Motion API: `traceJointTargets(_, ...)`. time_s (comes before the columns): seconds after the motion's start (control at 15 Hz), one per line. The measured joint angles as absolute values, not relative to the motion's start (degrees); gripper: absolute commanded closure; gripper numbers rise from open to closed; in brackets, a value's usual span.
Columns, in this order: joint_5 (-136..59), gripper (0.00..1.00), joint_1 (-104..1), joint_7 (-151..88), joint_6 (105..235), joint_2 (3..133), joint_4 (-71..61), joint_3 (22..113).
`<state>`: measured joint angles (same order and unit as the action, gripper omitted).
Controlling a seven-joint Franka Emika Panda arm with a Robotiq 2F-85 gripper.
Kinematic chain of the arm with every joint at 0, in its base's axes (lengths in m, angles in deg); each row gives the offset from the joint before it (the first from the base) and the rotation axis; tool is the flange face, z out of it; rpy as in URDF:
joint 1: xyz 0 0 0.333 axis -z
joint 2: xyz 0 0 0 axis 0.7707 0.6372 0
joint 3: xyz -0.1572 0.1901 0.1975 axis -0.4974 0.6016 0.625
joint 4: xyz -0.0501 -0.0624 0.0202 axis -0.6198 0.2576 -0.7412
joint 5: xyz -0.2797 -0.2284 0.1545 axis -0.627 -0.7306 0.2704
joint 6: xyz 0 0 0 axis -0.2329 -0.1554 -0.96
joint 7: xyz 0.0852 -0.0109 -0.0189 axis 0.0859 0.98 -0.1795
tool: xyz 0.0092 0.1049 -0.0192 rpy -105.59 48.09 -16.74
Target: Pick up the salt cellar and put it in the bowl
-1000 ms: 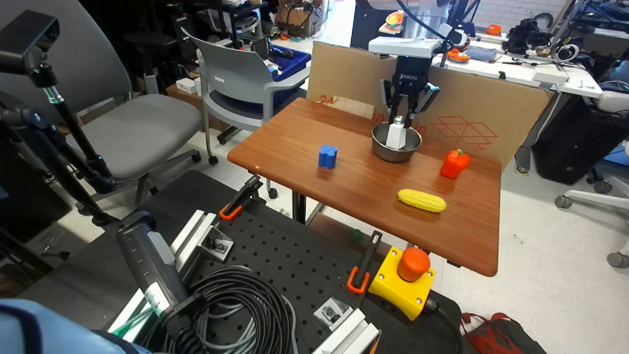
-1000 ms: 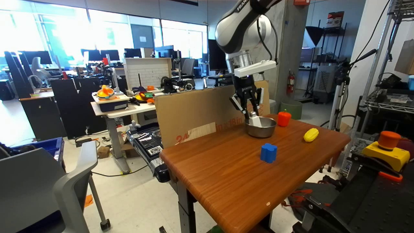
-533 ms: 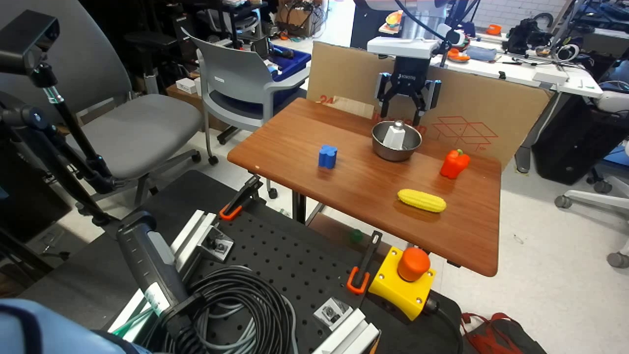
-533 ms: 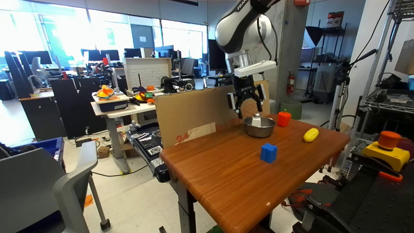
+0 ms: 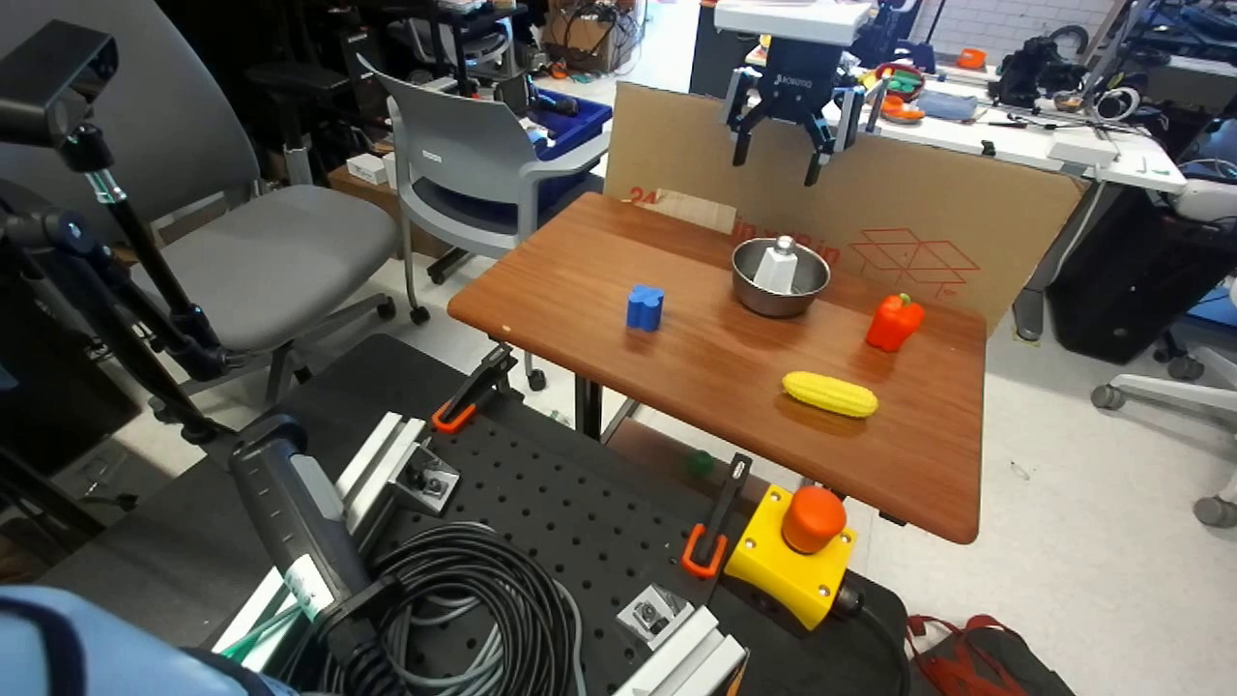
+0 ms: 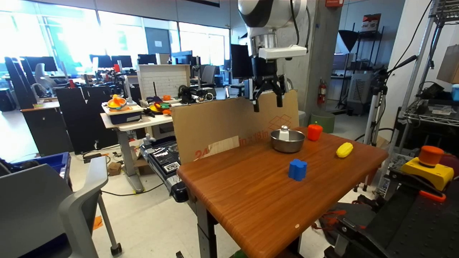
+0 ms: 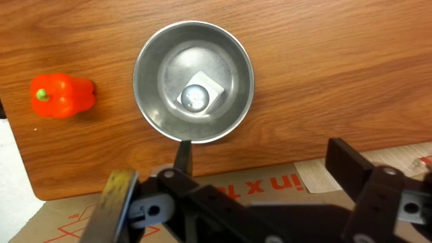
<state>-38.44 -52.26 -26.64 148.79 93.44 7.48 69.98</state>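
Note:
The white salt cellar (image 5: 774,272) with its shiny round top stands about upright inside the steel bowl (image 5: 773,306). From above, in the wrist view, its silver cap (image 7: 195,98) and white base show within the bowl's wall (image 7: 147,79). High over the table, well clear of the bowl, hangs my gripper (image 5: 776,166). Its black fingers are spread wide in the wrist view with nothing between them, and both exterior views agree. In an exterior view the bowl (image 6: 288,146) hides the lower part of the salt cellar (image 6: 284,134).
A blue block (image 5: 645,308), an orange-red pepper (image 5: 895,322) and a yellow corn cob (image 5: 829,394) rest on the wooden table (image 5: 580,261). A cardboard sheet (image 6: 222,122) stands along the table's back edge, behind the bowl and beneath the raised gripper.
A second ago the gripper was closed around the salt cellar at the bowl. It has since opened and let go, the salt cellar stays in the bowl, and the gripper has risen away.

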Motion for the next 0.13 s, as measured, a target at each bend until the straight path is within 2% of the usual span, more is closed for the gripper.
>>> traceJointTargets(0.13, -38.4, 0.0, -52.2, -26.6, 148.8, 94.2, 7.5, 69.8)
